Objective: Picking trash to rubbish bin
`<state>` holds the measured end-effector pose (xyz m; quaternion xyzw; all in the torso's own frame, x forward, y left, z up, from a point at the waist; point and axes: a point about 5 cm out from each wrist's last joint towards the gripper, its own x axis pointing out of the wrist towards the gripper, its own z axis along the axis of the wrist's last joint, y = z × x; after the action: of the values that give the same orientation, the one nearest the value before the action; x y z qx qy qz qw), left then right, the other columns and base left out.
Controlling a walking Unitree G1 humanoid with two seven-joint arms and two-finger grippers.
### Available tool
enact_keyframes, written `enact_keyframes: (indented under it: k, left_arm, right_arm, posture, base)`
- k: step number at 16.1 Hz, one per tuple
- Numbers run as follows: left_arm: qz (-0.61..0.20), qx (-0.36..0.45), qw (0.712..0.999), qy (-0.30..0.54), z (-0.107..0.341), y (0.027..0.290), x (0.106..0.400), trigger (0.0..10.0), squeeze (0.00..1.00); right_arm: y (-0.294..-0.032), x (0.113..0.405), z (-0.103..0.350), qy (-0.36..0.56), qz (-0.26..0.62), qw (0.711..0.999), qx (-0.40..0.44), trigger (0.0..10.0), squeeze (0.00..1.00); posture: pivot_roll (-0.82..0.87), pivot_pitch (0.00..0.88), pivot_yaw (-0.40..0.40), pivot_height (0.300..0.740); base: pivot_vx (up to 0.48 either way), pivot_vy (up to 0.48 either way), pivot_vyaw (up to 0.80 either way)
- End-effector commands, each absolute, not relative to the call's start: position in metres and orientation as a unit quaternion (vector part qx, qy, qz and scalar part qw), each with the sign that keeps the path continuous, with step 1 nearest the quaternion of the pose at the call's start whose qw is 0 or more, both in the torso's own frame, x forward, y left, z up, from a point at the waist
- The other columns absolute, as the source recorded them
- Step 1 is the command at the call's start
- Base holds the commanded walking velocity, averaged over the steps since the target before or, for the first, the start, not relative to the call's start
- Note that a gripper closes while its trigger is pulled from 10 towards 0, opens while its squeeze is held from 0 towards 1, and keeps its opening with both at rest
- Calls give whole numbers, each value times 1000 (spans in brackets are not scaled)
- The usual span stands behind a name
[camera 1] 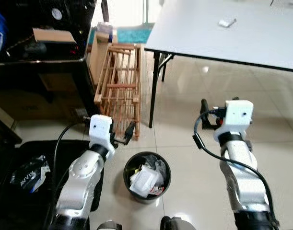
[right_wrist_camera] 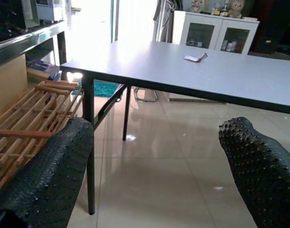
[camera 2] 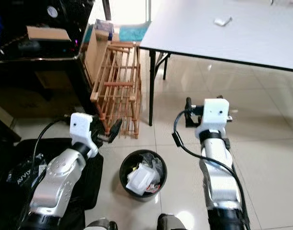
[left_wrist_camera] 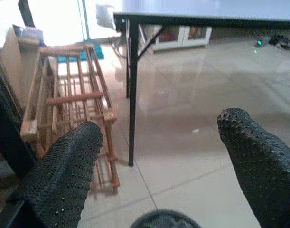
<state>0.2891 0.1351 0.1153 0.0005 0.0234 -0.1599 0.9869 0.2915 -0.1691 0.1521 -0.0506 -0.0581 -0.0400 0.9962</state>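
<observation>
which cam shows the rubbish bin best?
Left eye view: the rubbish bin shows whole from above, with white trash inside, between both arms. Right eye view shows it much the same. Left wrist view catches just a sliver of its dark rim.

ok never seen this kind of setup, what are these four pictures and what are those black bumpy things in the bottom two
This is a humanoid robot with two silver arms. The top two pictures come from a stereo camera on its head, looking down at the floor in front of it. The other two come from cameras on its wrists, each looking out between that gripper's two black fingers; those are the bumpy shapes.

The left gripper and right gripper are both open and hold nothing.

On the tiled floor between the arms stands a round black rubbish bin with crumpled paper and wrappers inside. Behind it a wooden rack leans beside a dark shelf unit. A grey table stands ahead with a small white item on top; what it is cannot be made out.
</observation>
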Motion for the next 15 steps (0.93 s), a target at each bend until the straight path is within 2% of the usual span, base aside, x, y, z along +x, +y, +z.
enact_keyframes:
  k: [1, 4, 10, 15]
  left_arm:
    - [-151, 13, 988, 17, 118, 134, 294, 10000, 0]
    - [-160, 7, 987, 6, 124, 129, 299, 10000, 0]
    - [-167, -5, 986, 12, 119, 123, 301, 10000, 0]
    - [-172, -4, 985, 26, 109, 120, 298, 10000, 0]
  right_arm:
    - [-169, 286, 159, -63, -39, 996, -58, 10000, 0]
    - [-167, 284, 165, -61, -29, 995, -69, 10000, 0]
    - [-176, 279, 168, -42, -27, 996, -70, 10000, 0]
    - [-174, 276, 170, -32, -8, 996, -78, 10000, 0]
  posture:
    - [25, 68, 22, 740]
    - [6, 60, 29, 740]
    - [-14, 60, 30, 740]
    - [-22, 56, 19, 740]
  base:
    - [0, 0, 0]
    - [0, 0, 0]
    - [0, -453, 0]
    - [0, -480, 0]
